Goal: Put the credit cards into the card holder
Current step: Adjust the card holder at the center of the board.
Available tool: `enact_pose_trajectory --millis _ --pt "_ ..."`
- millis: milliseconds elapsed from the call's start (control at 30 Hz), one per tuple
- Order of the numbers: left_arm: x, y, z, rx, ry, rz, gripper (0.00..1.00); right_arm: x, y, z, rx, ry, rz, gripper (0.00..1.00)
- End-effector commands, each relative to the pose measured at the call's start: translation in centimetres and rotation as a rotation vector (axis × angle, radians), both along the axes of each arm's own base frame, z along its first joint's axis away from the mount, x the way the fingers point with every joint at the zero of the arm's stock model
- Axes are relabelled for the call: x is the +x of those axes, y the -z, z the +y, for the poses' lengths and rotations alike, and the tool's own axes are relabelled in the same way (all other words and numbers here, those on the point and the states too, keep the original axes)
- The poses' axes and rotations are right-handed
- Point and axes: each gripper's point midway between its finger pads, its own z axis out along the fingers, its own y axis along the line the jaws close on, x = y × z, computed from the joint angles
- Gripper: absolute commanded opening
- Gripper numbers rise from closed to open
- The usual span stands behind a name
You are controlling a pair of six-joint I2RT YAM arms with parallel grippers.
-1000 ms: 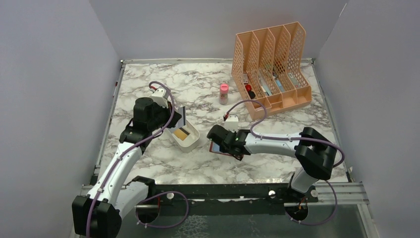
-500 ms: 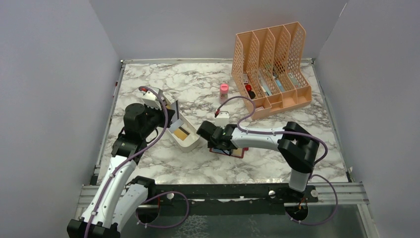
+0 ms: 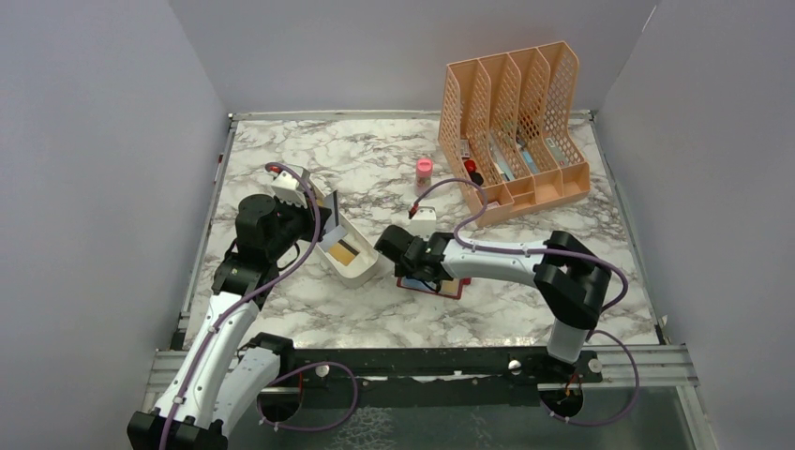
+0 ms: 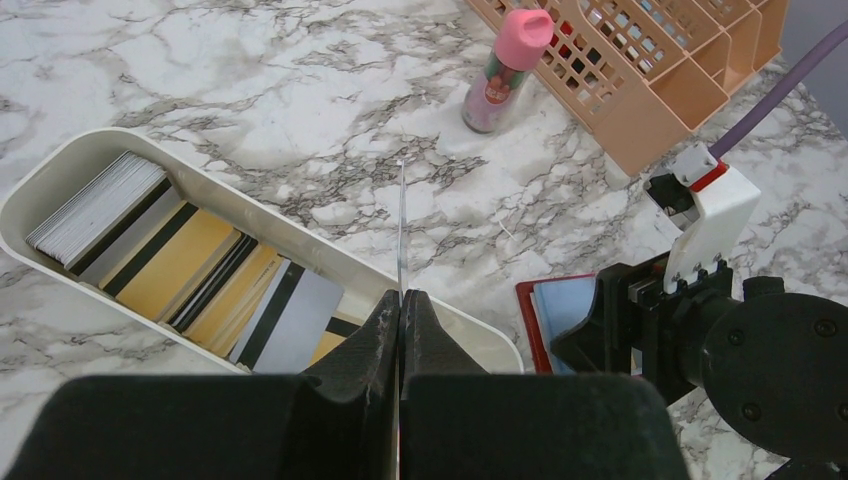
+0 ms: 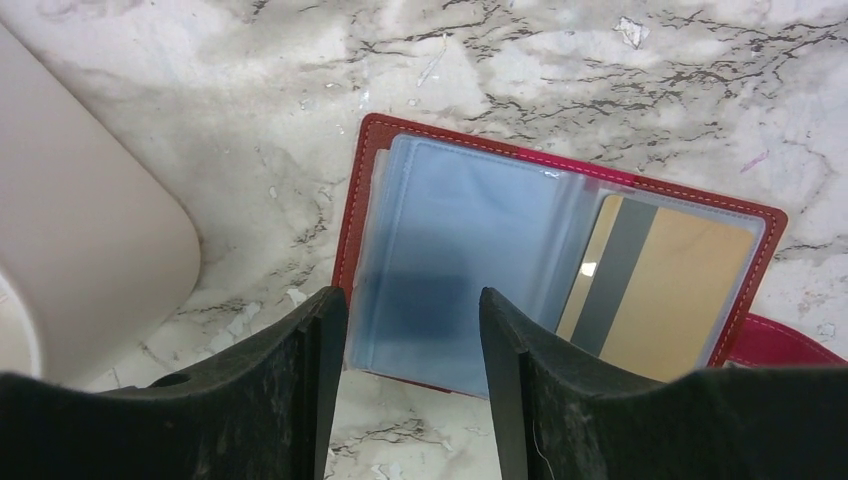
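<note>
Right pincer [image 5: 412, 305] hovers, spread, over card holder [image 5: 450, 200]

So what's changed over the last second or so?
The left pincer, shut on a card throughout, drew back a little to the left, uncovering more of the tray. The right pincer slid left toward the tray and now hangs open over the open card holder on the table. The rack and bottle stayed put.
</note>
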Motion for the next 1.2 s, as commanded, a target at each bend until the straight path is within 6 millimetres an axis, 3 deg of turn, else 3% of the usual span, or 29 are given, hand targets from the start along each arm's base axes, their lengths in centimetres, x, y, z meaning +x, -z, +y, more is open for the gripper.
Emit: enact_pose_trajectory --millis 0,200,767,1167 --pt "-0.1 0.1 0.2 0.009 0.002 -0.011 0.00 0.2 0.2 -0.9 -0.013 0.025 0.001 0.57" --pt "-0.2 0.1 0.1 0.009 0.010 -0.010 0.00 0.4 0.8 -1.9 -0.051 0.050 0.000 0.56" --pt "-0.3 0.0 0.1 0.011 0.009 -0.015 0.00 -0.2 3.8 -1.8 -0.043 0.037 0.069 0.56" --pt "-0.3 -0.1 0.2 0.012 0.007 -0.019 0.00 0.1 2.1 -1.0 -0.004 0.032 0.047 0.59"
